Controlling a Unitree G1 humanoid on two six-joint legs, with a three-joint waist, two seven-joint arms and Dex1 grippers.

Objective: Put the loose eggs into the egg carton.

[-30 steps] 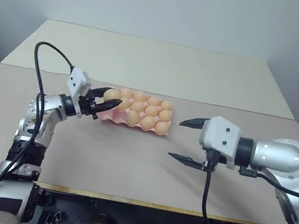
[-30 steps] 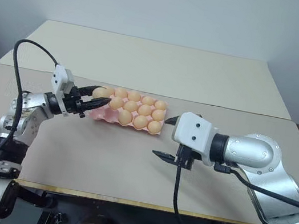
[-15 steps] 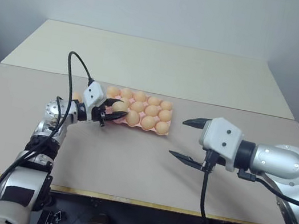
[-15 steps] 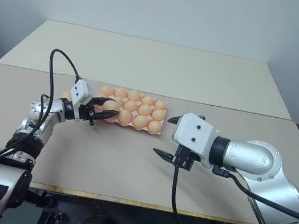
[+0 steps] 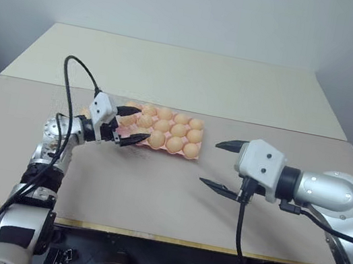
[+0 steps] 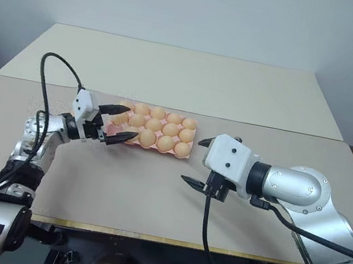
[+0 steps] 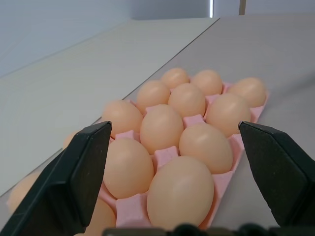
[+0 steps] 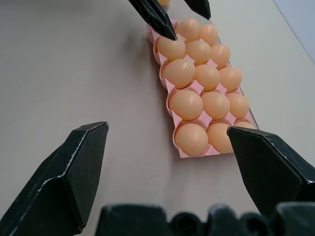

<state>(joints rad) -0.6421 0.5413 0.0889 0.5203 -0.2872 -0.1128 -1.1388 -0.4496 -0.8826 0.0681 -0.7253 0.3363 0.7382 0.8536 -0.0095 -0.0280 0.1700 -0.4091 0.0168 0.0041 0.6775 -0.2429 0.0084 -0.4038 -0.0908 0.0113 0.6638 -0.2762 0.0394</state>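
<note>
The pink egg carton [image 5: 163,131] lies on the table [image 5: 152,189], a little left of the middle, its cups filled with tan eggs [image 5: 174,144]. The left claw [image 5: 130,124] sits at the carton's left end with its two black fingers spread wide, one on each side of the end eggs (nothing is gripped between them). A loose egg [image 7: 17,191] lies on the table off to the left, behind the left claw. The right claw [image 5: 220,164] hangs well apart to the right, also spread wide and empty.
</note>
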